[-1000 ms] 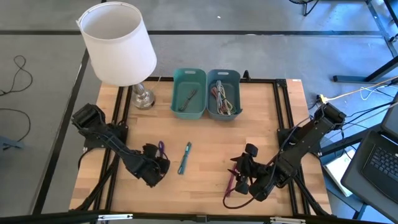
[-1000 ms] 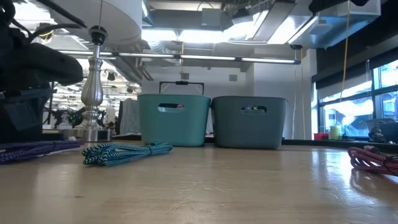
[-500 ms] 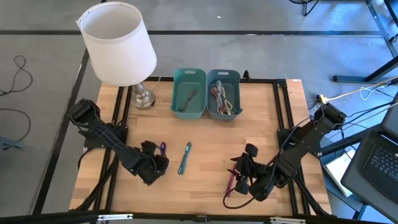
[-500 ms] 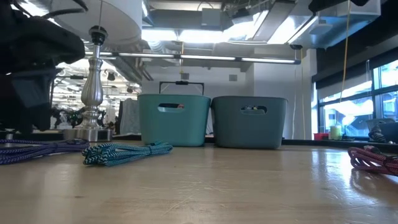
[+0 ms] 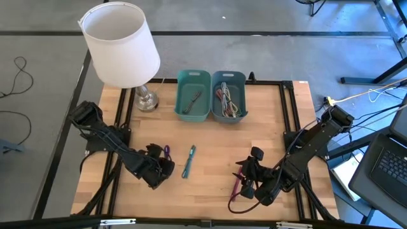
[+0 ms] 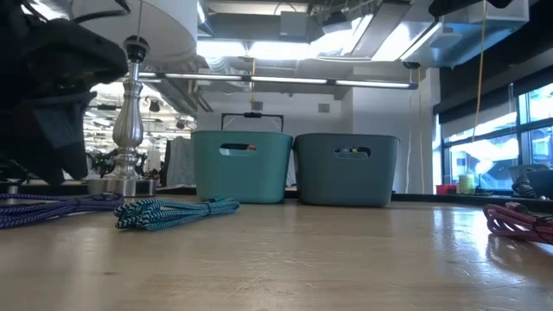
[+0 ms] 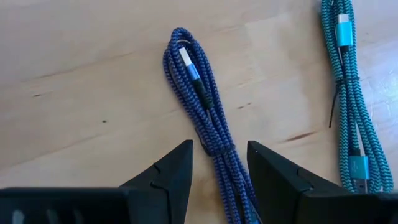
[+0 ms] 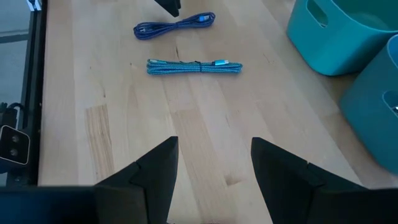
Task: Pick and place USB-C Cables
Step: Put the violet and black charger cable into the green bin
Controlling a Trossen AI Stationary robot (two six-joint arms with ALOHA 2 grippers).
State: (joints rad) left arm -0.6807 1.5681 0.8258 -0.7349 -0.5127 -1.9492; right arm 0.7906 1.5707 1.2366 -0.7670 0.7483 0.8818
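Left wrist view: left gripper [image 7: 217, 168] sat low over the tabletop [image 7: 74, 74], fingers [image 7: 171, 174] parted and straddling one end of the purple cable [image 7: 202, 106]. Nothing clamped yet; gaps showed between cable and each finger.
Cable axis: the purple bundle ran straight away from the left gripper, its long axis crossing the line between the fingers, so a plain closing should catch it across its width.
Landmark: teal cable [image 5: 189, 161], lying near the table's middle.
Purple cable, place: just beside the teal cable on the lamp's side, roughly parallel to it, not touching.
Left gripper, high view: left gripper [image 5: 159, 166] on the near end of the purple cable [image 5: 165, 152], close beside the teal cable.
Right gripper: right gripper [image 5: 245, 181] parked well apart from the teal cable, on the other side; wrist view showed its fingers [image 8: 155, 171] spread wide, empty. A magenta cable [image 5: 236, 186] lay at it, not held.
Nearer arm: left, clearly, for both the purple and teal bundles.
Bins: left bin [image 5: 193, 95] and right bin [image 5: 229, 96] stood side by side beyond the teal cable, at the far edge; each already held cables.
Lamp [image 5: 121, 48]: far corner, beyond the purple cable.
Judgement: grasp step on purple pending; carry would go forward and across, toward the bins.
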